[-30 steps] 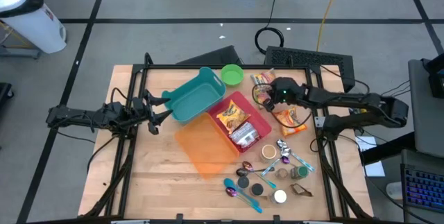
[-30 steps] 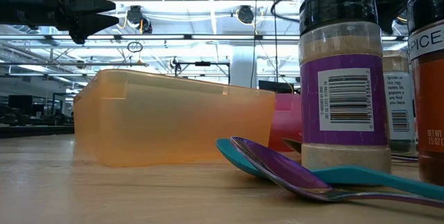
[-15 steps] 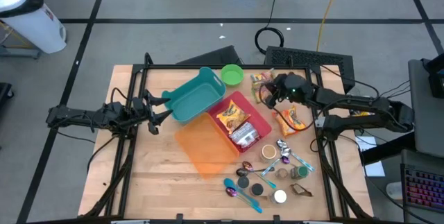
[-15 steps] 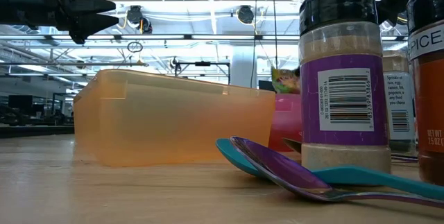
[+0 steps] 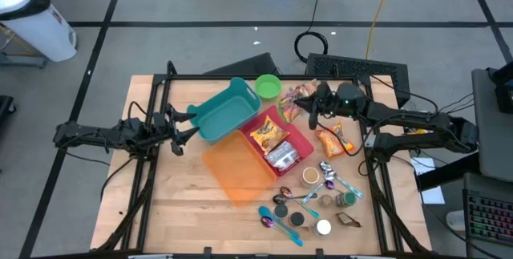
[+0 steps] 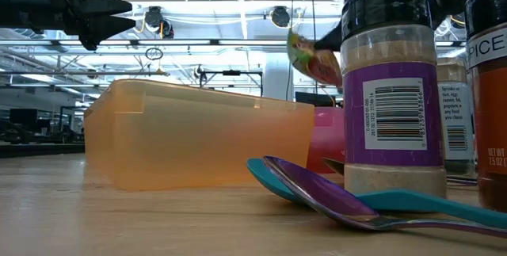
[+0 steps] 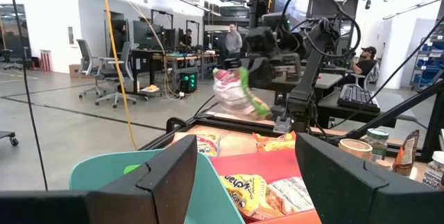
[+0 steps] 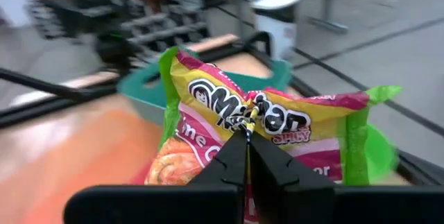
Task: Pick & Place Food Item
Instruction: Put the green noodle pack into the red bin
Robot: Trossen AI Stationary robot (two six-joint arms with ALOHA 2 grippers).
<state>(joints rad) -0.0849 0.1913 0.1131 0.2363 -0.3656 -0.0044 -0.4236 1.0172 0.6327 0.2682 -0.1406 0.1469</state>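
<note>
A pink, yellow and green noodle packet (image 8: 277, 123) hangs in the air over the table's far right part, with my right gripper (image 8: 247, 141) shut on it. From above, the packet (image 5: 290, 103) sits beside the red bin (image 5: 298, 131), which holds other food packets. The low view shows the packet (image 6: 314, 58) high above the table. My left gripper (image 5: 181, 129) waits open at the table's left, next to the teal bin (image 5: 228, 111); its fingers (image 7: 159, 182) hold nothing. My right gripper pinches the wrapper at the middle of the packet's printed face (image 8: 245, 121) between its two shut fingertips. The fingers come roughly level from the table's right. The packet is lifted clear of the table and stands broadside in front of the fingers.
An orange translucent bin (image 5: 236, 167) lies near the red bin. A green bowl (image 5: 268, 86) stands at the far edge, an orange snack packet (image 5: 330, 140) lies right of the red bin, and spice jars (image 5: 324, 200) and spoons (image 5: 280, 220) crowd the near right.
My right gripper has risen and tipped from pointing down to about level, staying shut. The noodle packet has come off the table at the far right, lifted clear, and shifted a little toward the table's left.
</note>
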